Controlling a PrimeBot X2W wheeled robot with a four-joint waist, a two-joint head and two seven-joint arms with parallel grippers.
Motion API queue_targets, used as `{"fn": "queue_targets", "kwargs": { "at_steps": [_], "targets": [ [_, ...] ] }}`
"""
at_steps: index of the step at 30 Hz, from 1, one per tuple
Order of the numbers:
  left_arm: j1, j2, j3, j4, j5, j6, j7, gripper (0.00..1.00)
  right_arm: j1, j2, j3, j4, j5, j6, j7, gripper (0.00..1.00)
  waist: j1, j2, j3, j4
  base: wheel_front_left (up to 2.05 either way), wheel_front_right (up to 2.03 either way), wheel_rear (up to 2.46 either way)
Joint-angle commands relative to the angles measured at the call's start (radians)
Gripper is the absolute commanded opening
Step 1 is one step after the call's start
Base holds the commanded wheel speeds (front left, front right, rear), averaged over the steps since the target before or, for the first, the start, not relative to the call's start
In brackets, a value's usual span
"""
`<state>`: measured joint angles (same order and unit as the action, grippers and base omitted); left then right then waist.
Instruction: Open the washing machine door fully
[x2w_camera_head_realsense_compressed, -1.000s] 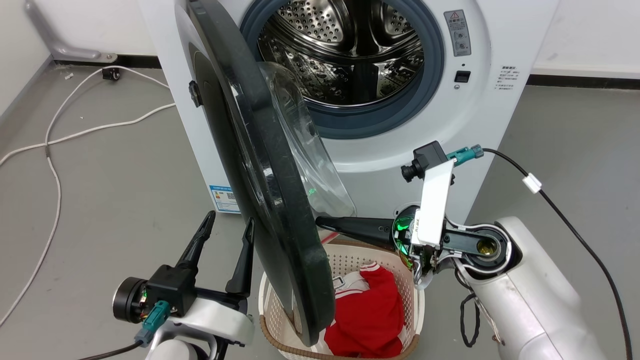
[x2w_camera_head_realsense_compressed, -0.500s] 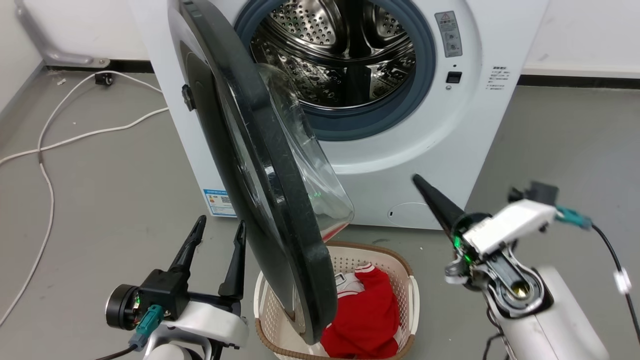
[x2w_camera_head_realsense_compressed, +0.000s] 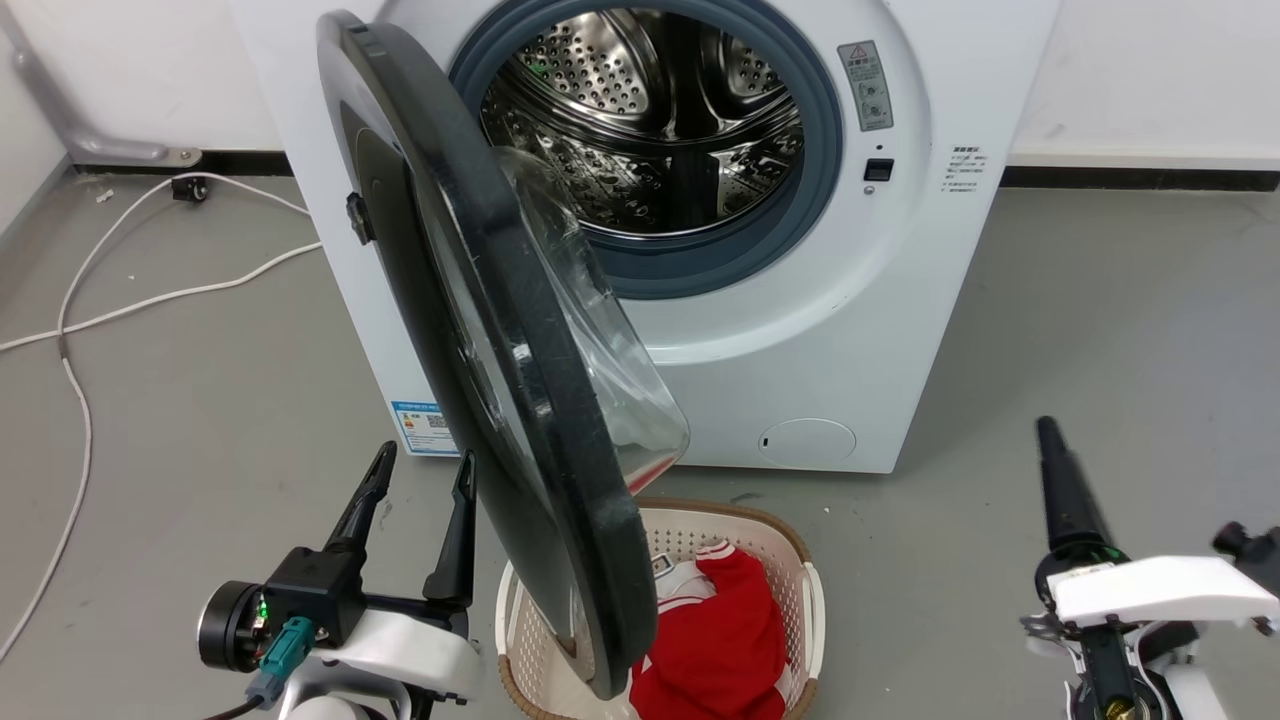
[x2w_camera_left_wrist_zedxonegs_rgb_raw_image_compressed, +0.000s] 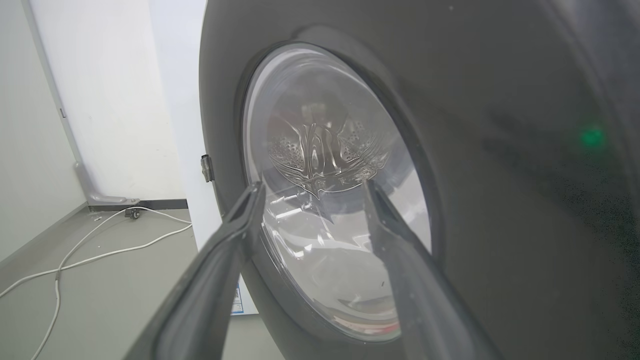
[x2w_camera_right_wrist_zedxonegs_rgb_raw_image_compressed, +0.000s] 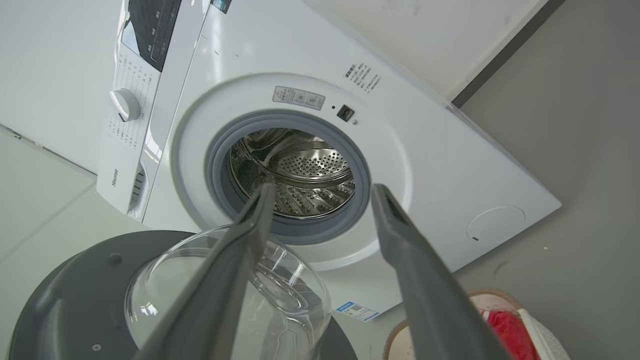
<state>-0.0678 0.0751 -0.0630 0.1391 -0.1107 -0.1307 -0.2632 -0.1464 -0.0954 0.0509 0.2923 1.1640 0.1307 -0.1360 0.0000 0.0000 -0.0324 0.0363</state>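
The white washing machine (x2w_camera_head_realsense_compressed: 850, 330) stands ahead, its steel drum (x2w_camera_head_realsense_compressed: 650, 130) exposed. The washing machine door (x2w_camera_head_realsense_compressed: 500, 330), a black ring with a bulging clear bowl, stands swung out toward me and shows edge-on. My left gripper (x2w_camera_head_realsense_compressed: 425, 472) is open at the lower left, just left of the door's outer face and apart from it. In the left wrist view the open left gripper (x2w_camera_left_wrist_zedxonegs_rgb_raw_image_compressed: 312, 186) points at the door (x2w_camera_left_wrist_zedxonegs_rgb_raw_image_compressed: 500, 150). My right gripper (x2w_camera_head_realsense_compressed: 1045, 432) is at the lower right, well clear of the door. The right wrist view shows the right gripper (x2w_camera_right_wrist_zedxonegs_rgb_raw_image_compressed: 324, 187) open and empty.
A cream laundry basket (x2w_camera_head_realsense_compressed: 812, 590) holding a red garment (x2w_camera_head_realsense_compressed: 730, 620) sits on the floor under the door's lower edge. A white cable (x2w_camera_head_realsense_compressed: 150, 300) trails across the grey floor at the left. Bare floor lies to the right of the machine.
My right gripper has pulled away from the door's inner side to the lower right and now points up. The head camera has shifted. The door and my left gripper keep their places.
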Motion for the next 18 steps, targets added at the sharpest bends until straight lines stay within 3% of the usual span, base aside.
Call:
{"fn": "queue_targets", "kwargs": {
  "at_steps": [1, 3, 8, 13, 18],
  "targets": [
    [0.008, -0.003, 0.002, 0.002, 0.005, 0.0, -0.002, 1.0, 0.024, -0.009, -0.012, -0.016, -0.114, 0.0, -0.058, 1.0, 0.0, 0.0, -0.002, -0.002, 0.0, 0.0, 0.0],
    [0.009, -0.003, 0.003, 0.001, 0.006, 0.0, -0.002, 1.0, 0.029, -0.012, -0.023, -0.021, -0.181, 0.0, -0.079, 1.0, 0.0, 0.0, -0.003, -0.003, 0.0, 0.0, 0.0],
    [0.01, -0.003, 0.011, -0.003, 0.009, 0.0, -0.002, 1.0, 0.04, 0.005, -0.119, -0.091, -0.582, 0.0, -0.121, 1.0, 0.0, 0.0, -0.004, -0.005, 0.0, 0.0, 0.0],
    [0.009, 0.001, 0.019, -0.009, 0.011, 0.0, -0.002, 1.0, 0.06, 0.035, -0.17, -0.244, -0.945, 0.0, -0.126, 1.0, 0.0, 0.0, 0.001, -0.006, 0.0, 0.0, 0.0],
    [0.006, 0.002, 0.023, -0.012, 0.014, 0.0, -0.002, 1.0, 0.114, 0.047, -0.132, -0.356, -1.137, 0.0, -0.105, 1.0, 0.0, 0.0, 0.004, -0.003, 0.0, 0.0, 0.0]
  ]
}}
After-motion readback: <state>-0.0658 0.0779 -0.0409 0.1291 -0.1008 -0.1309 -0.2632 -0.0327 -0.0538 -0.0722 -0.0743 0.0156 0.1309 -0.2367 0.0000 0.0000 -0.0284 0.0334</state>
